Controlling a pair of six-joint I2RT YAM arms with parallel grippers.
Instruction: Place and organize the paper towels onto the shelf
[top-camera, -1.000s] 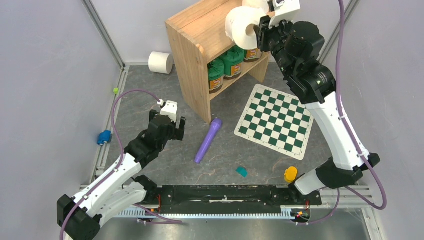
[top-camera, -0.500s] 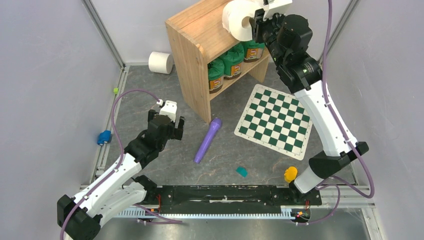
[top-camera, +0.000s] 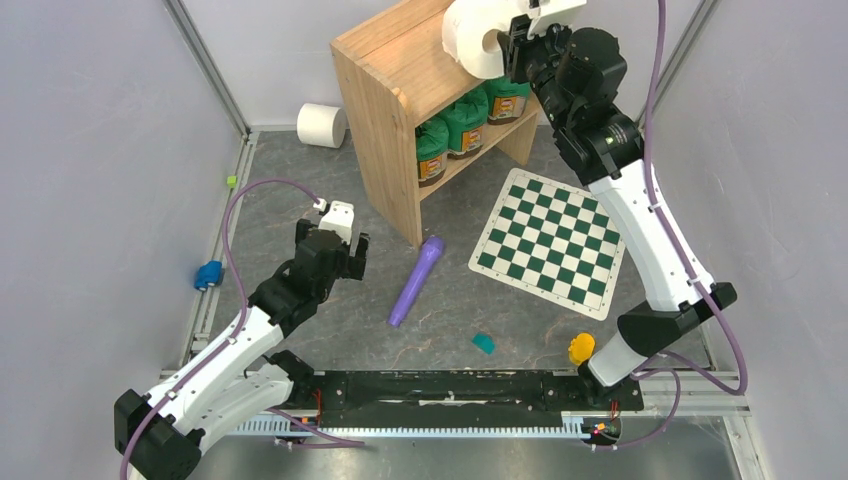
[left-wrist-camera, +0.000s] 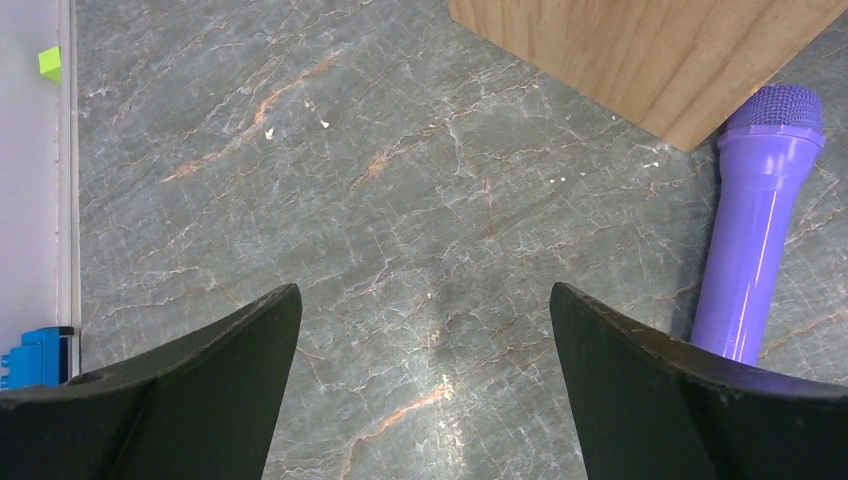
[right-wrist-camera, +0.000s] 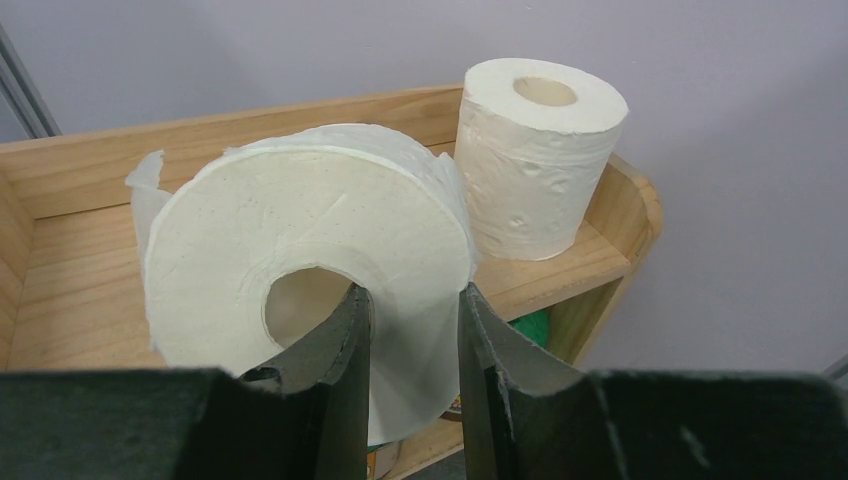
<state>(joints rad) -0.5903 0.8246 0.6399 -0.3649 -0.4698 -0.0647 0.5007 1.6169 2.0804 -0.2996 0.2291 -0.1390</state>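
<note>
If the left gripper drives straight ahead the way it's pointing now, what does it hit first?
Probably the bare grey tabletop: the left gripper, open, frames only that. The purple microphone lies off to one side.

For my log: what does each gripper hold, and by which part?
The right gripper holds a toilet paper roll by its wall, one jaw inside the hollow core. The left gripper holds nothing; jaws open.

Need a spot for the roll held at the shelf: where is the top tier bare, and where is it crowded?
The top tier of the shelf is bare on its left stretch, between the side panel and the held roll in the right claw. Its right end is taken by an upright roll. The lower tier is crowded with green canisters.
</note>
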